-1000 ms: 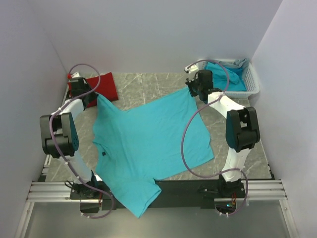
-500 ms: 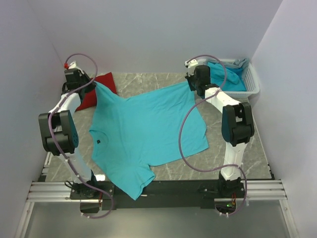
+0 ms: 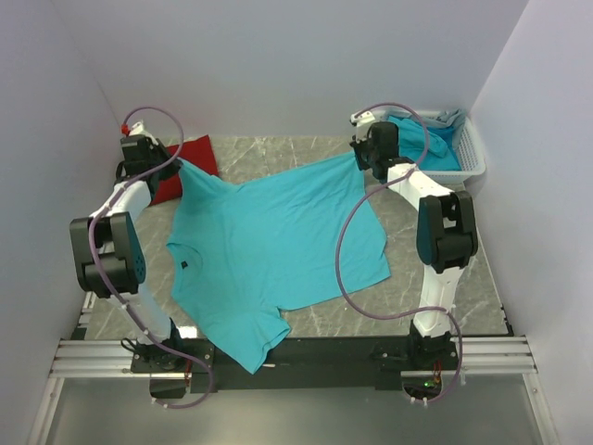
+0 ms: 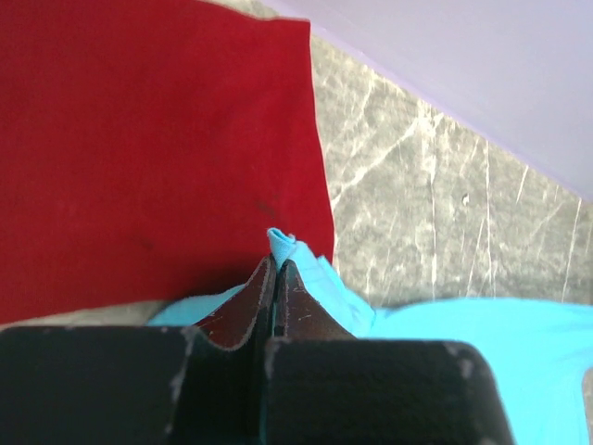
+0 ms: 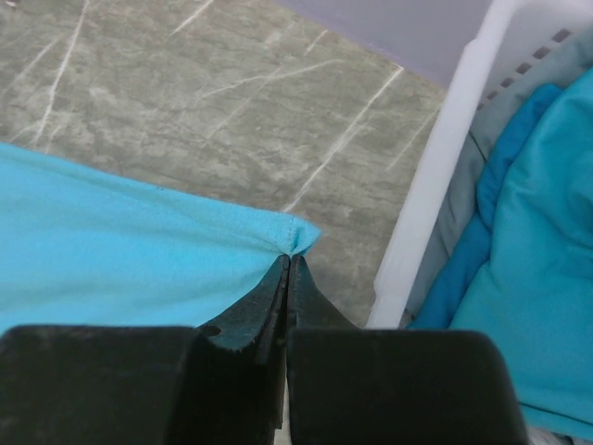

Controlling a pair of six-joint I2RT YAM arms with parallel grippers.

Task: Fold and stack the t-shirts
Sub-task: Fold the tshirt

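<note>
Left gripper [image 4: 276,266]: clenched on a small pinch of the turquoise shirt [image 3: 278,241] at its far-left corner, lifted a little off the table [image 3: 269,153].
Right gripper [image 5: 286,262]: clenched likewise on the far-right corner, apparently a hem corner, just short of the basket [image 5: 435,185].
Held edge: pulled fairly taut between the two grips, running left to right along the far side.
Rest of the cloth: spread from that edge back toward the arm bases, with one sleeve [image 3: 250,350] drooping over the near edge of the table.
Long axis: collar [image 3: 176,248] at the left, hem at the right, so roughly across the table and slightly skewed.
Left corner: probably the far sleeve or shoulder; hard to tell from these views.
Nearer arm: each at its own corner, neither closer to the free near side.
Coming move, as a guess: the right gripper letting go of its corner, still at the far side.
Look of the cloth: thin, soft, plain turquoise, with a small dark mark [image 3: 182,265] by the collar; mostly smooth, shallow ripples near the pinched corners.
Red shirt [image 4: 139,139]: folded flat at the far left, just beyond the left grip.
Heaped shirts [image 3: 431,144]: loose in the basket at the far right, not yet folded.
</note>
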